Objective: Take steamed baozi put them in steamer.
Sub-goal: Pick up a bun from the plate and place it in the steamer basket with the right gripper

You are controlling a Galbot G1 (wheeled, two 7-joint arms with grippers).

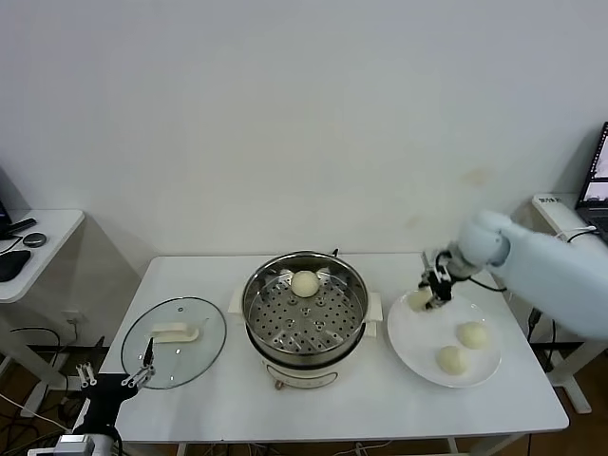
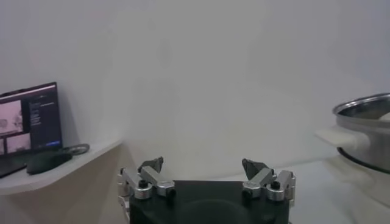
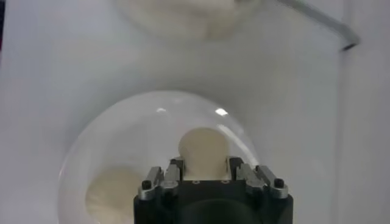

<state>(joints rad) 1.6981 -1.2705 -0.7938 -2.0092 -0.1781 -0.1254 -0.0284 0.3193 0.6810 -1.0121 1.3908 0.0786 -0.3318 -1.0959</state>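
Note:
My right gripper (image 1: 432,290) is shut on one cream-white baozi (image 1: 419,299) at the edge of the white plate (image 1: 418,344) nearest the steamer. In the right wrist view this bun (image 3: 203,146) sits squeezed between the two fingers of the right gripper (image 3: 203,163). Two more baozi (image 1: 472,333) (image 1: 451,359) lie on the plate. The shiny steamer (image 1: 304,318) stands mid-table with one baozi (image 1: 304,282) on its perforated tray. My left gripper (image 1: 119,380) is parked low at the table's front left, open and empty, as the left wrist view confirms (image 2: 204,167).
A round glass lid (image 1: 174,340) with a white handle lies flat left of the steamer. Side tables flank the white table (image 1: 218,408): one at the left with dark items (image 1: 28,237), one at the right with a laptop (image 1: 597,171).

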